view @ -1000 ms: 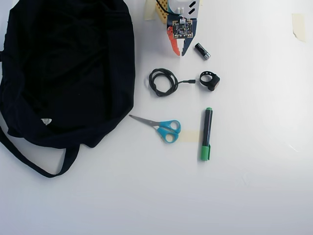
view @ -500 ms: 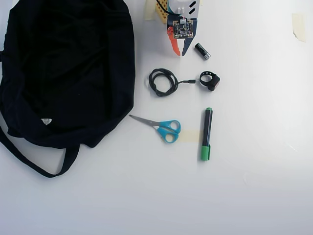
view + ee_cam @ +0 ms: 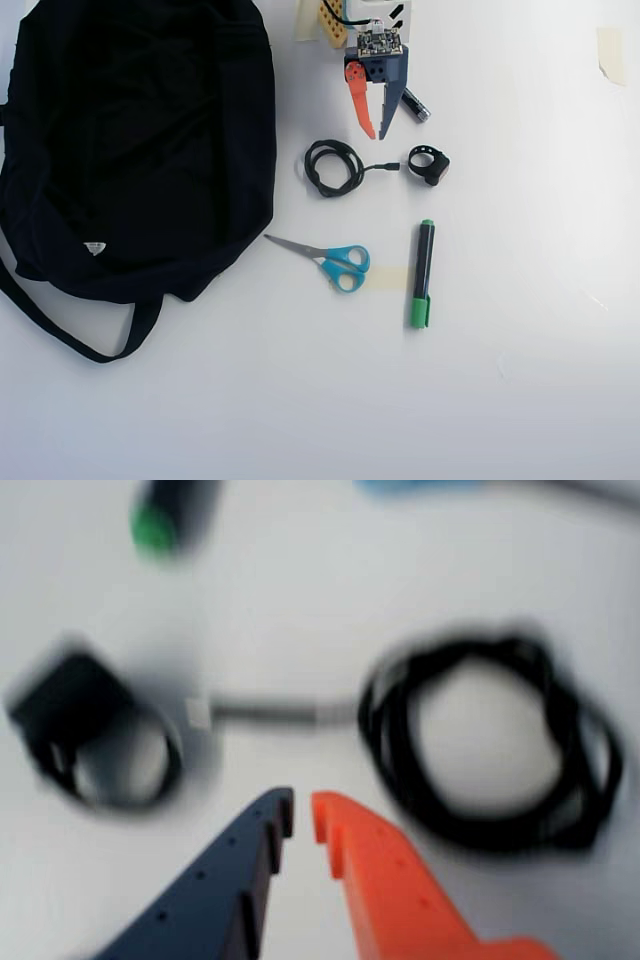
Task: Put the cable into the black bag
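Observation:
A black coiled cable (image 3: 333,166) lies on the white table, its lead running right to a small black block with a ring (image 3: 429,164). In the wrist view the coil (image 3: 490,742) sits right of centre and the block (image 3: 85,725) at left. My gripper (image 3: 379,134), one orange finger and one dark blue finger, hovers just behind the cable and its lead, empty. In the wrist view its fingertips (image 3: 302,813) stand a narrow gap apart, with nothing between them. The black bag (image 3: 130,140) lies at the left in the overhead view.
Blue-handled scissors (image 3: 335,262) and a black marker with a green cap (image 3: 422,273) lie in front of the cable. A strip of tape (image 3: 610,50) sits at the far right. The marker's green cap (image 3: 155,525) shows at the top of the wrist view.

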### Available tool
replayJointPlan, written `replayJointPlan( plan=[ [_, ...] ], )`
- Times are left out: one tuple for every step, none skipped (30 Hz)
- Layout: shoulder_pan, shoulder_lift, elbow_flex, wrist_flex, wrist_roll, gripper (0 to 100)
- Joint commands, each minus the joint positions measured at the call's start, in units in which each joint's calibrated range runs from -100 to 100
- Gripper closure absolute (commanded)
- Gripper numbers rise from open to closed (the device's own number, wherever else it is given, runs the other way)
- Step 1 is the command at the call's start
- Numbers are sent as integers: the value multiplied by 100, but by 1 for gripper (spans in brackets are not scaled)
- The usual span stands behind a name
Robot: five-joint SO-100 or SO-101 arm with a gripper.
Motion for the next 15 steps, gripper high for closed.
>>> replayJointPlan(
  plan=[
    [-31,564,-116,-1561,-19,97],
    [-31,746,-179,-1949,-19,97],
    [-31,921,-250,-2345,-19,97],
    [-31,1103,-349,-2732,-19,97],
    [-31,1302,-457,-3068,-24,97],
    [-31,1502,-556,-3327,-24,97],
    [-31,1726,-664,-3559,-24,97],
    [-31,1950,-790,-3792,-24,97],
    [-31,2190,-942,-4024,-24,97],
    [-31,2439,-1104,-4231,-24,97],
    [-31,2688,-1302,-4421,-24,97],
    [-31,2946,-1535,-4584,-24,97],
    [-31,3211,-1814,-4713,-24,97],
    [-31,3468,-2137,-4791,-24,97],
    [-31,3742,-2461,-4800,-19,97]
  ],
)
